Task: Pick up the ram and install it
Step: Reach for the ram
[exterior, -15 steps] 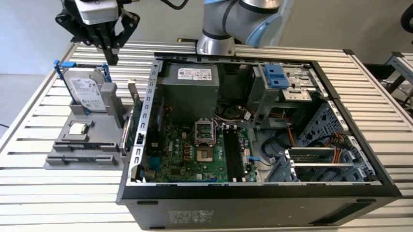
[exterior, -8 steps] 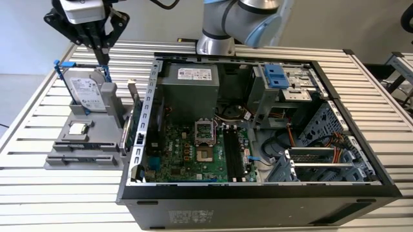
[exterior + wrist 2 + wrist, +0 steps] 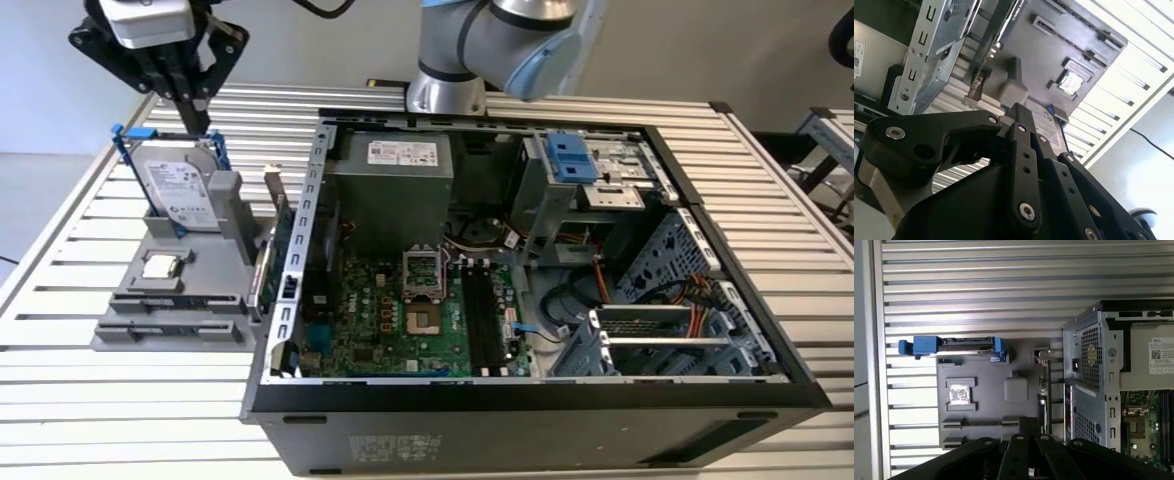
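Nearest, the open computer case [image 3: 534, 410] lay on its side in the middle of the slatted surface [image 3: 80, 400], with its motherboard [image 3: 360, 310] facing up. Beside it, toward the surface's edge at the exterior view's left, sat a grey holder [image 3: 160, 335]. A small silver processor [image 3: 160, 266] lay flat on this holder. The ram [image 3: 1043, 390], as far as I could tell, was the pair of thin sticks standing on their long edges at the holder's near end. Farther back, a hard drive [image 3: 180, 185] with blue brackets stood upright in the holder. The hand [image 3: 200, 122] hung just above the hard drive, apart from the ram, its fingers pressed together with nothing between them. The arm's base [image 3: 447, 95] stood at the surface's far edge.
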`<control>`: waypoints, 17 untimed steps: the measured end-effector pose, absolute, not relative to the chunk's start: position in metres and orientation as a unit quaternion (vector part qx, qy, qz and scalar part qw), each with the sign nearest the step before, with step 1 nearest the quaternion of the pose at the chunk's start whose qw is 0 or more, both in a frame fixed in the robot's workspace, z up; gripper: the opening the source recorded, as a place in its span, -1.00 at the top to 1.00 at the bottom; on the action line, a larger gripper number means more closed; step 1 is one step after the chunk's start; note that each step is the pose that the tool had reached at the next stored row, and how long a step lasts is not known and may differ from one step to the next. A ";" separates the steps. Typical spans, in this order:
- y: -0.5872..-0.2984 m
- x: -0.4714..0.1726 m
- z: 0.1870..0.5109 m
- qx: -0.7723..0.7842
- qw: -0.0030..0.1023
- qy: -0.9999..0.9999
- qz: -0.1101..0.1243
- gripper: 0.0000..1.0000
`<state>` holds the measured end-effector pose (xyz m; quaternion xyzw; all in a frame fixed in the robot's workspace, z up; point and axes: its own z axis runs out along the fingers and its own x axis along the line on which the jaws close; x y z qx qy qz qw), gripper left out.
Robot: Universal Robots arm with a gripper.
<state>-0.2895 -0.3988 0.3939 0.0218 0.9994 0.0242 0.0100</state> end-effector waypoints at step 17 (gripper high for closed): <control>-0.399 -0.332 0.394 0.018 0.010 1.000 0.024 1.00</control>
